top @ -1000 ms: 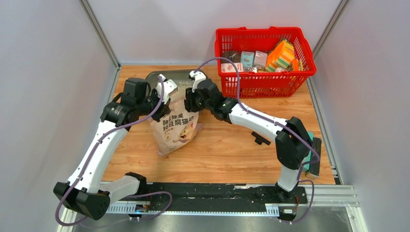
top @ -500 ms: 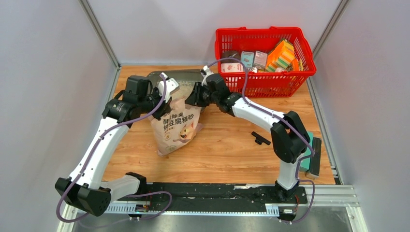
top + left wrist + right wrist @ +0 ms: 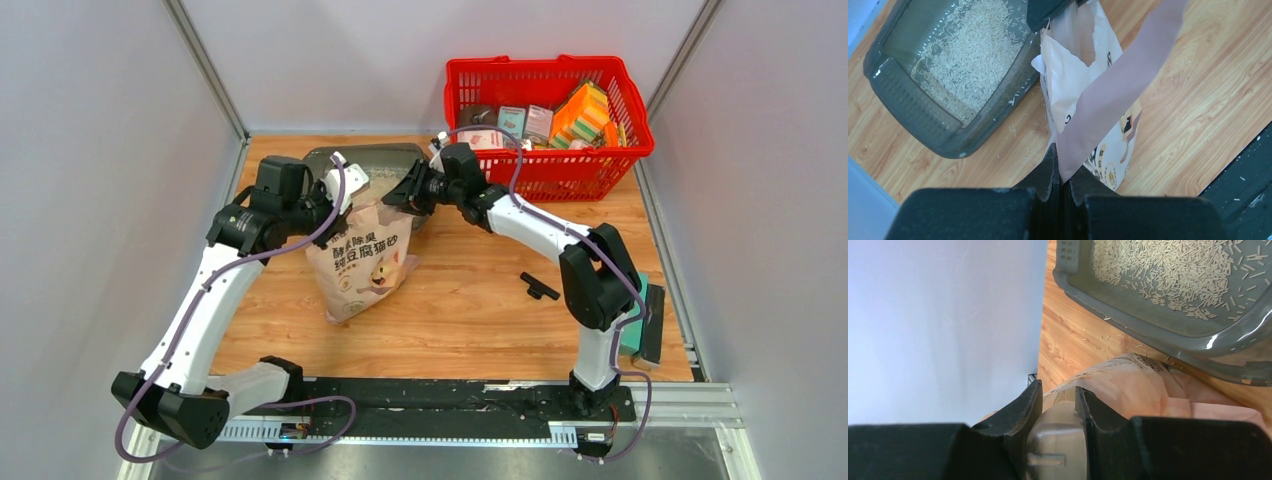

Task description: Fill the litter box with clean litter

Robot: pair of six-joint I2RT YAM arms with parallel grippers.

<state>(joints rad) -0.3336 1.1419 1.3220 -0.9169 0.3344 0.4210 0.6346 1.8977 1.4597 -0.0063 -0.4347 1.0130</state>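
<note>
My left pincer [image 3: 1062, 172] is clamped on the top edge of the litter bag [image 3: 362, 262], and my right pincer [image 3: 1058, 396] holds a clear scoop at the bag's mouth. The litter box [image 3: 908, 97] sits just behind on the surface [image 3: 480, 310], with litter granules [image 3: 973, 55] inside.

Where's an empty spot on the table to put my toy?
Bare wood lies between the litter bag and the small black part, reaching the near edge. The back is crowded with the litter box, red basket and both arms.

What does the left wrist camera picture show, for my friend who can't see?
The left gripper pinches the top edge of an open litter bag on a wooden table. Beside it sits a dark grey litter box, partly filled with pale litter.
</note>
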